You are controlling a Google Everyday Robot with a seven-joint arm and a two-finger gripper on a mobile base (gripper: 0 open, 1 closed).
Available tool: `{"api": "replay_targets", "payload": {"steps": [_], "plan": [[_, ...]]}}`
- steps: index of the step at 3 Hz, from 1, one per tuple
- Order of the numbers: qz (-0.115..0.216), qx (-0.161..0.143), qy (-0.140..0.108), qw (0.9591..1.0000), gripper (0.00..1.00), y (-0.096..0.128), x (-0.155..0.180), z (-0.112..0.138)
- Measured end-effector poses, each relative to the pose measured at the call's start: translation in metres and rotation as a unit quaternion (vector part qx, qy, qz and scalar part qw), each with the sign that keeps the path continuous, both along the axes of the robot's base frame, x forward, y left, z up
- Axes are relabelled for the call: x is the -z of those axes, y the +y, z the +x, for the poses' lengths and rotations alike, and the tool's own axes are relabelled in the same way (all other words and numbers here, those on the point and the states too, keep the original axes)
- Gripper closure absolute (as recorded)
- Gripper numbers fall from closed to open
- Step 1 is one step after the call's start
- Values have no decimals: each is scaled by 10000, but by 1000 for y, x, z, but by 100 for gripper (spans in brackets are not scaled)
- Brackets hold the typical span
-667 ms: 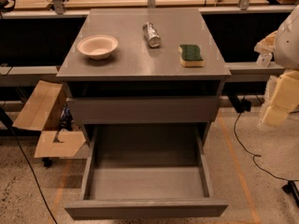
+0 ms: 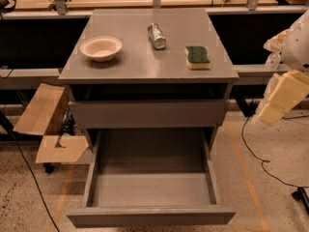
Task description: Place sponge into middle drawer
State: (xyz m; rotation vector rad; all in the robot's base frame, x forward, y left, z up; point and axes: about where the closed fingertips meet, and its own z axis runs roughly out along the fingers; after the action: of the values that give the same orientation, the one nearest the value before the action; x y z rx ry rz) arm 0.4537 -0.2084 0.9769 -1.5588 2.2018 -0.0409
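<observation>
The gripper (image 2: 282, 98) hangs at the frame's right edge, fully open. The green-topped yellow sponge (image 2: 198, 57) lies upper right of centre on the cabinet top (image 2: 135, 66), near a can (image 2: 156, 36) and bowl (image 2: 101, 48), with the middle drawer (image 2: 149, 215) open below.

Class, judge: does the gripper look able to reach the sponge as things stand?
Probably yes. The sponge lies uncovered near the cabinet top's right front corner, clear of the can; the gripper hangs to the cabinet's right, above top level, nothing between them.

Pale arm (image 2: 295, 47) showing at far right edge, angling down toward near left. At its lower end, gripper (image 2: 270, 111) hanging in air, right side.
</observation>
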Motion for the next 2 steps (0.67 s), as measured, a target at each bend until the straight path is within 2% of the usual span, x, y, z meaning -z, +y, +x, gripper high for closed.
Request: {"api": "replay_targets", "payload": {"steps": [1,2], "plan": [[887,338,-325,9950,0,11,7,30],[1796,621,-720,9791,0,23,15,81]]}}
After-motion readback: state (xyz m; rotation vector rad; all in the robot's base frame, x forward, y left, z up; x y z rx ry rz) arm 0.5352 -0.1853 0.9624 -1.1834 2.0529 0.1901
